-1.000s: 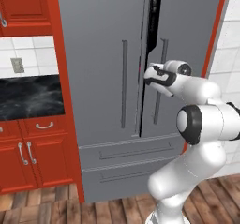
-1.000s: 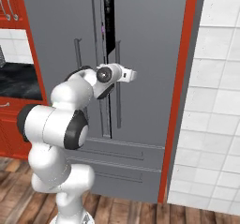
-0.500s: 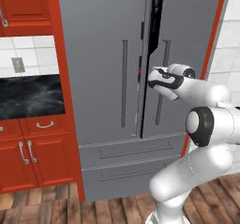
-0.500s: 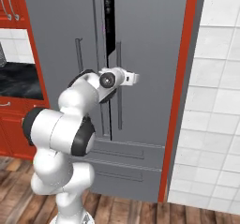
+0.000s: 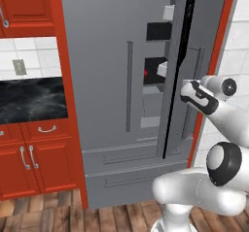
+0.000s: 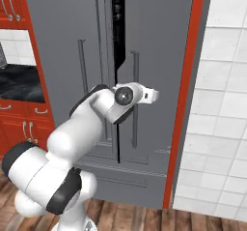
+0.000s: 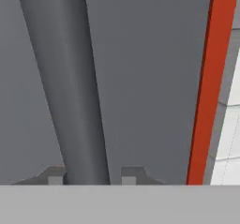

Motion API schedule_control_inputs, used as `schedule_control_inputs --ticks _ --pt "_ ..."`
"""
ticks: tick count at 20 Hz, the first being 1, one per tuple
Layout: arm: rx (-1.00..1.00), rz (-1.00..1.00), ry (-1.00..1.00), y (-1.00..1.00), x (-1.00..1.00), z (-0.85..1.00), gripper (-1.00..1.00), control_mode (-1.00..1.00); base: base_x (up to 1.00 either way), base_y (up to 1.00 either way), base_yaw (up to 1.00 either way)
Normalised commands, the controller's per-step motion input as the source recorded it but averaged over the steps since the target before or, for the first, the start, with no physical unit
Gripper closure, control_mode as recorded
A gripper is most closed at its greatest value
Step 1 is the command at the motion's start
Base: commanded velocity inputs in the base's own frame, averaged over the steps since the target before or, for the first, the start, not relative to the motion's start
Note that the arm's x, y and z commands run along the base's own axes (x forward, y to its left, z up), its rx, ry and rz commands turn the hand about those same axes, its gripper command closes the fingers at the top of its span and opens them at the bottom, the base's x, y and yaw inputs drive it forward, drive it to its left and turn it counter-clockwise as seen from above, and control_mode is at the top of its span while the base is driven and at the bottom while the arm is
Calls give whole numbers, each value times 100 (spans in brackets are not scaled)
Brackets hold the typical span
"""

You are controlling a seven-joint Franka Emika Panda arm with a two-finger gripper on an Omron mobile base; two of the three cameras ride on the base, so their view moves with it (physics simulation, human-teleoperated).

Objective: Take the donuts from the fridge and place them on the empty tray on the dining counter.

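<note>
Grey steel is facing the robot: the fridge (image 5: 112,80) is standing tall between red cabinets (image 5: 29,163) and a white tiled wall (image 6: 226,104), and its right door (image 5: 192,56) is swinging partly open, showing dark shelves and pale bins through the gap. The gripper (image 7: 89,178) is closing narrowly on the right door's long bar handle (image 7: 70,87), with one fingertip showing at each side of the bar in the hand view; in the right base view the hand (image 6: 144,95) is sitting right at that handle (image 6: 135,99).

Judging by this, the task is sitting in its opening stage. The door is only ajar, not wide enough for an easy reach, so more pulling is probably needed. Nothing is being carried, and the trip to the dining counter with its tray is all waiting ahead.

Of the donuts, only a small red spot (image 5: 145,73) is peeking out on a middle shelf, right at the left door's edge in the left base view; I cannot tell for certain that it is the red-pink frosted one. The purple one is too hidden to place.
</note>
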Motion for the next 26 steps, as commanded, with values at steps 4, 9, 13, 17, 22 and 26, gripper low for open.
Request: schedule_control_inputs --ticks 4,9,13,17,22,26 --pt "0 -9 7 -99 -89 -19 100 -100 0 0 0" --pt "0 -4 -2 -56 -50 -14 -100 -100 0 0 0" --pt "0 -7 -14 -24 -34 -10 -100 -100 0 0 0" --pt "2 -7 -14 -73 -87 1 -100 -100 0 0 0" --pt "-2 21 -8 2 -100 28 -100 -100 0 0 0" --pt "-13 17 1 42 -100 54 -100 -100 0 0 0"
